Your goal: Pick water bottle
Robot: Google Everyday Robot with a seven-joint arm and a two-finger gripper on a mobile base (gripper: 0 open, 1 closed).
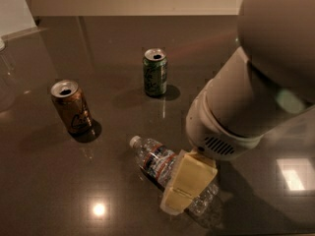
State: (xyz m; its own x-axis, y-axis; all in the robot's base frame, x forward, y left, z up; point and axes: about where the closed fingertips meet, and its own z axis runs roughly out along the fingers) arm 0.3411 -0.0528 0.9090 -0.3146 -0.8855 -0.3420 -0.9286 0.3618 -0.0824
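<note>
The water bottle (156,162) lies on its side on the dark glossy table (113,43), white cap toward the upper left, label band near its middle. My gripper (183,190) with cream-coloured fingers is down over the bottle's lower half and hides that part. The white arm comes in from the upper right. A green soda can (155,72) stands upright behind the bottle. An orange-brown soda can (72,106) stands upright to the left.
A pale wall runs along the table's far edge. A clear object (4,73) sits at the far left edge. Bright light spots reflect on the table at the lower left and right.
</note>
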